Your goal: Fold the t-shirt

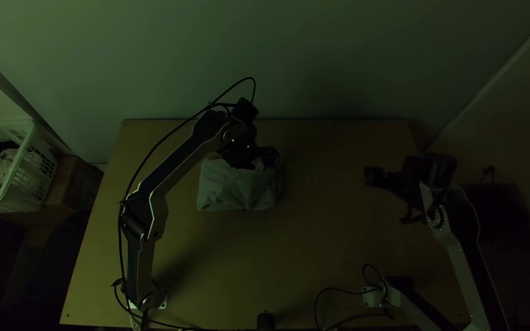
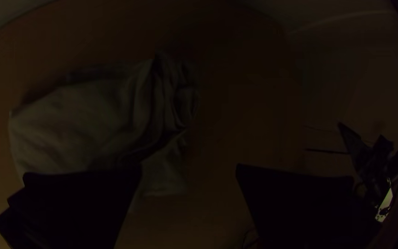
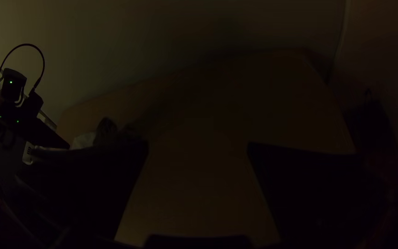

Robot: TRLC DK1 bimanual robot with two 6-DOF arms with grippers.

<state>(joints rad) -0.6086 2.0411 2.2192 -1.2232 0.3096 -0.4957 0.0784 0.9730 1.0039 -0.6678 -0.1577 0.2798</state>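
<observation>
On the light wooden surface (image 1: 314,245), left of its middle, the pale grey cloth t-shirt (image 1: 237,187) lies in a compact heap, its nearer part fairly smooth; the right arm's hand with wide, flat black fingers (image 3: 199,146) is well apart from it, spread wide and empty. Farther back, the left arm's matching black hand (image 2: 190,168) is also wide over the shirt's crumpled far part, gripping nothing. The shirt seems partly gathered or folded at best, so straightening and neat folding likely remain, and no label or writing can be made out on it.
</observation>
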